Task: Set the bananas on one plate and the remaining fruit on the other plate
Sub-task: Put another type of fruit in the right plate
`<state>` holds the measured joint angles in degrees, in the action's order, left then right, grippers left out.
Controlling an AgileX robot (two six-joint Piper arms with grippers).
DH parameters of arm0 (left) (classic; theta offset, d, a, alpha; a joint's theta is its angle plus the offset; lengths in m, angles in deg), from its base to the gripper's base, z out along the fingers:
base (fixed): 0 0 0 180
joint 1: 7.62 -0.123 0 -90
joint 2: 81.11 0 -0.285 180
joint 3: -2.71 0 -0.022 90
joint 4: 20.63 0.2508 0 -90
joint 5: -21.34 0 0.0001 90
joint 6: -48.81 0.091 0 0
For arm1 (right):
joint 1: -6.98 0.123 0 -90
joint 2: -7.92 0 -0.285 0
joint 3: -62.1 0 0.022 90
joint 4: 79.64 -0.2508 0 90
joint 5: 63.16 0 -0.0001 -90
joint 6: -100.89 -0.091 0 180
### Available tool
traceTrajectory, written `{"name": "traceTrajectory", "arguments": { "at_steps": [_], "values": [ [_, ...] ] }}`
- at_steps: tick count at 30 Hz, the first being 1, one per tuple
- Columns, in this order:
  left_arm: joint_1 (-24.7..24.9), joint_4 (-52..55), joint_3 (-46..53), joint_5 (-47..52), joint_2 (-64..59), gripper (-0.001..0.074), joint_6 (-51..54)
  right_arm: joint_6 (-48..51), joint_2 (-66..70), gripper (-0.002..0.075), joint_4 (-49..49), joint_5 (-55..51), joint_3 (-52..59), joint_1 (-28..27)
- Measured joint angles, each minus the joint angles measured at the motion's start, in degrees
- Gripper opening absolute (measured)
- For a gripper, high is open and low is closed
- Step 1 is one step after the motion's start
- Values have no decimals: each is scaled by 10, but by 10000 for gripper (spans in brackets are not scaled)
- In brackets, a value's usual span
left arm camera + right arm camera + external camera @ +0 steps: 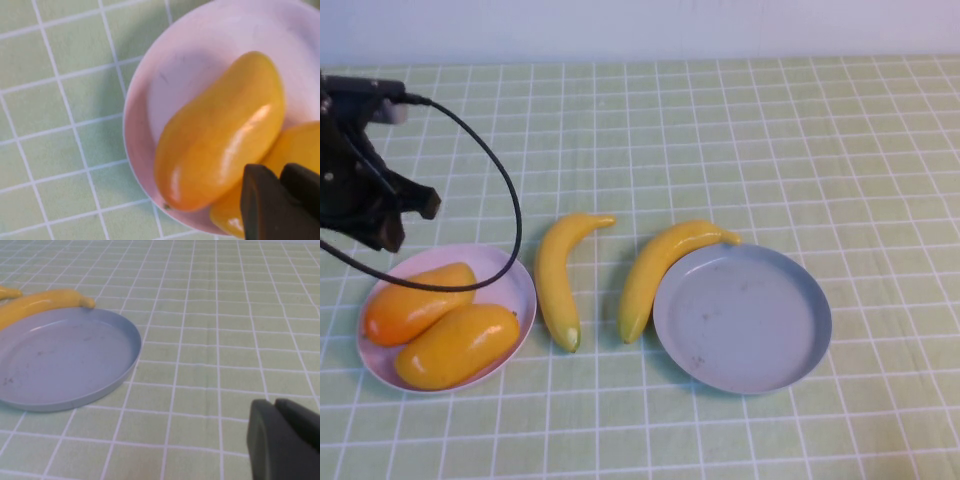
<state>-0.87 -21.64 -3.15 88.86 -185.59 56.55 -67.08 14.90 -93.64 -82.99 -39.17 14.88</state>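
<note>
Two glossy yellow bananas lie on the green checked tablecloth (800, 130) between the plates, neither on a plate. We see the left banana (558, 278) curving alone on the cloth just beside the pale pink plate (515, 275). The right banana (660, 272) hugs the left rim of the grey-blue plate (745, 318), its stem tip resting at that rim; the right wrist view shows this banana (42, 302) pressed along the plate's (65, 357) far edge. The grey-blue plate holds no fruit. On the pale pink plate, at the left of the table, we find the two orange-yellow mangoes side by side and touching: one mango (415, 303) farther from the robot and the other mango (458, 345) nearer. The left wrist view looks straight down on them, one mango (220, 132) covering part of the pink plate (200, 50) and its neighbour (295, 145) tucked against it. The left gripper (380, 215) hangs above the far left edge of the pink plate, its black cable (500, 180) looping over the plate's rim; its dark fingertips (265, 205) show close together, slightly open and closing, over the mangoes. The right gripper (287, 440) appears only in its own wrist view, low over bare cloth well apart from the grey-blue plate, and it is shut on nothing.
</note>
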Motion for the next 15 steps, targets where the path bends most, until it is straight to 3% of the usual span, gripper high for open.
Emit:
{"name": "traceTrajectory", "arguments": {
  "at_steps": [3,7,15],
  "values": [
    [0,-8,0,1,46,27,3,0,0,-15,0,0,0,0],
    [0,-18,46,-40,160,4,4,0,0,-15,0,0,0,0],
    [0,-34,273,-190,446,0,5,0,0,-15,0,0,0,0]
  ]
}}
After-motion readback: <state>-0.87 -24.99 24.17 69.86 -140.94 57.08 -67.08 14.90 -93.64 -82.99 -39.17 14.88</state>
